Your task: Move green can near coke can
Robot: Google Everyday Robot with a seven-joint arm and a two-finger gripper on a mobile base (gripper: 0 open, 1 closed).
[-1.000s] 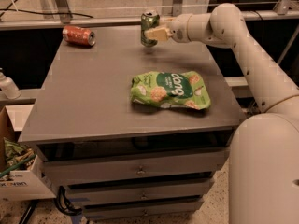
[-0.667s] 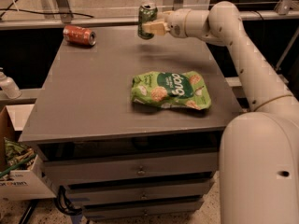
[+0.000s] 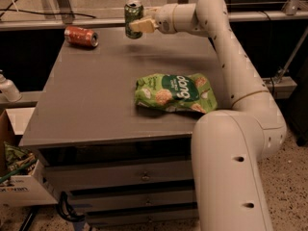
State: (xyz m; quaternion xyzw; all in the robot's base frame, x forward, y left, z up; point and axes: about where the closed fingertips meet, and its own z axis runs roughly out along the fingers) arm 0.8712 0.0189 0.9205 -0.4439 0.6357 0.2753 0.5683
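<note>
The green can (image 3: 133,17) is upright and held in the air above the far edge of the grey table (image 3: 96,95). My gripper (image 3: 140,22) is shut on the green can, reaching in from the right. The coke can (image 3: 81,36) lies on its side at the table's far left corner, to the left of the green can and apart from it.
A flat green snack bag (image 3: 176,93) lies on the right half of the table. My arm (image 3: 231,57) arches over the table's right side. Drawers (image 3: 120,177) sit below the tabletop. A cardboard box (image 3: 19,177) and a white bottle (image 3: 7,88) stand to the left.
My gripper has lifted the green can off the table and carried it left, closer to the coke can.
</note>
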